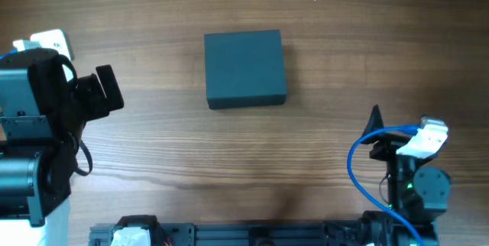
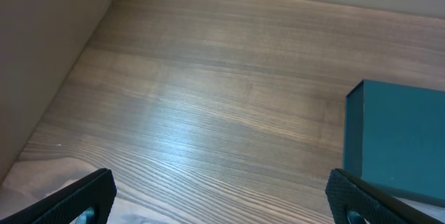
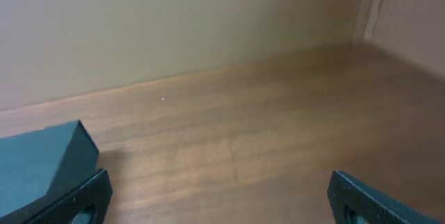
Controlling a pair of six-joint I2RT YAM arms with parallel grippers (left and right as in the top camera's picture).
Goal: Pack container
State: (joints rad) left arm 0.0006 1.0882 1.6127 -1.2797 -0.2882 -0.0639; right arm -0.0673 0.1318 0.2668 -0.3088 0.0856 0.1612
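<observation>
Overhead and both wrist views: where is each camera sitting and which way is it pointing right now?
Overhead: above the table, looking straight down on the container; left arm and right arm at the edges.
Left wrist: high over the table, facing across bare wood; container at right; own jaws open at bottom corners.
Right wrist: low, facing the back wall; container at left; own jaws open.
Shared: all three show the container.

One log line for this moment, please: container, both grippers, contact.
container: closed, untouched | left gripper: open, empty | right gripper: open, empty | contact: none
</observation>
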